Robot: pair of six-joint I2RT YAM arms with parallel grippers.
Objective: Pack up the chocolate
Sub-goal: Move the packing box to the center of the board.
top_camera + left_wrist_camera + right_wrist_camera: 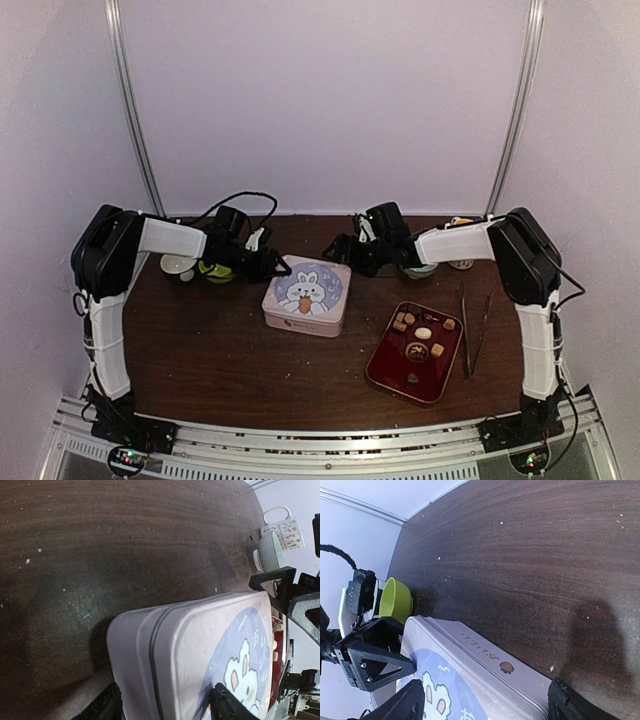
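1. I see a dark wood-grain counter (220, 350) inside a booth with pale walls (320, 100) and a slanted metal rail (130, 110) on either side. White crumbs (27, 561) are scattered over the wood.
2. A pale tin (305, 295) with a rabbit printed on its lid sits mid-counter with the lid on.
3. The chocolate (424, 333) lies in a red tray (385, 372), to the right of the tin and nearer the arm bases. I count a handful of cream, tan and dark pieces, spread out. Neither arm is near them.
4. A pair of thin metal tongs (474, 330) lies just right of the tray.
5. At the back left there is a green bowl (395, 605) beside a white one (178, 265). At the back right stand a patterned mug (282, 527) and a ribbed bowl (271, 550).
6. The left jaws are partly spread at the tin's left end. In the left wrist view one of the fingers (107, 705) sits outside the tin's wall and the other is above the lid. I cannot tell whether either touches it, and nothing is held.
7. The right jaws are spread wide at the tin's back right edge, and its fingers (405, 705) straddle the rim. They hold nothing.
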